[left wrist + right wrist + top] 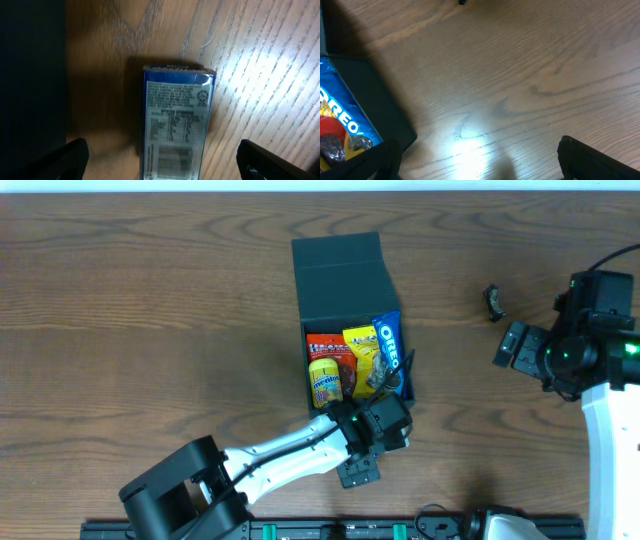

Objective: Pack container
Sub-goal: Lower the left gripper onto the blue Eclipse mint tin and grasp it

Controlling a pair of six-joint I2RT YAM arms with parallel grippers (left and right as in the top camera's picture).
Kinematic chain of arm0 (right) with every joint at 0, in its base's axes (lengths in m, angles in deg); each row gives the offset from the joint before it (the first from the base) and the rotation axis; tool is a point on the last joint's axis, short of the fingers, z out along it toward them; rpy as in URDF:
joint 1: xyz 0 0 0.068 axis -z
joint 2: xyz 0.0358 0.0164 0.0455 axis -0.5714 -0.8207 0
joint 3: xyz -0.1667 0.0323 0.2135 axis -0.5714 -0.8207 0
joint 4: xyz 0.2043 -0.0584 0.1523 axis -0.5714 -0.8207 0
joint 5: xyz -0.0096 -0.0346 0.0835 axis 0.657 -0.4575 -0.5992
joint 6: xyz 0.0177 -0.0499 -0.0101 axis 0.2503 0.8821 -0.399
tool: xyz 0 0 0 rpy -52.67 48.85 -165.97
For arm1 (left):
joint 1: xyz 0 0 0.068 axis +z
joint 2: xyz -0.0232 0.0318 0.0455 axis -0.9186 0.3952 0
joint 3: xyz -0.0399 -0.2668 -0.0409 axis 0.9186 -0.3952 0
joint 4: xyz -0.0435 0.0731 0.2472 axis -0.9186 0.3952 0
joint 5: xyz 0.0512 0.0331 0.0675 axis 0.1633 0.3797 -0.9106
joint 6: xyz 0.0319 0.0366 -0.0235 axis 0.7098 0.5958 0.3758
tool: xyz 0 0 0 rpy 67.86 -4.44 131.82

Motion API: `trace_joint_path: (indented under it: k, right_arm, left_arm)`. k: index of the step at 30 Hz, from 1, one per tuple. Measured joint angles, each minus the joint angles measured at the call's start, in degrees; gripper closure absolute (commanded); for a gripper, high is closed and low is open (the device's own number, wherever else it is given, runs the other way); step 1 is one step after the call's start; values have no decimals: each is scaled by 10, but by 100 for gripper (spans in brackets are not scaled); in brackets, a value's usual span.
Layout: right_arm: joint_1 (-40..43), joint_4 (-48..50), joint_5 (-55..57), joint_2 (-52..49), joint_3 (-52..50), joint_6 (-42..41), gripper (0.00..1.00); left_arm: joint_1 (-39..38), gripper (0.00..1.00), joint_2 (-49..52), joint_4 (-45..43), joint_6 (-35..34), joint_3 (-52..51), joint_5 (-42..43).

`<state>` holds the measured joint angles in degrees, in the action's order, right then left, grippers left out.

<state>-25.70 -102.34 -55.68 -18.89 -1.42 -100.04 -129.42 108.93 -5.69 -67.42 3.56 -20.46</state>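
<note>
My left tool reaches in from the near edge of the table and hangs at the near right corner of the container, fingers spread wide with nothing between them. Under it, my left wrist view shows a blue packet lying printed back up on the wood, just beside a dark wall. I judge I am lined up along its length so the fingers can close across its narrow sides.

Past it, the container stands mid-table. Its hinged flap is folded back towards the far edge, which leaves the mouth free from my side. Inside are a yellow Mentos tube at the near wall, a red packet behind it, a yellow packet, and an Oreo packet on edge along the right wall, seemingly to save floor space.

My right tool waits near the right edge over bare wood, fingers apart and empty, clear of the left arm's work. Beyond it lies a small black piece that I cannot identify.
</note>
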Motion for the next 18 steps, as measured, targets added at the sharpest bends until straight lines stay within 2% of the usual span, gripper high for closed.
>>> trace_joint_path:
  k: [18]
  right_arm:
    - [0,-3,-2,0,0,0,1]
  left_arm:
    - [0,4,20,-33,1,0,1]
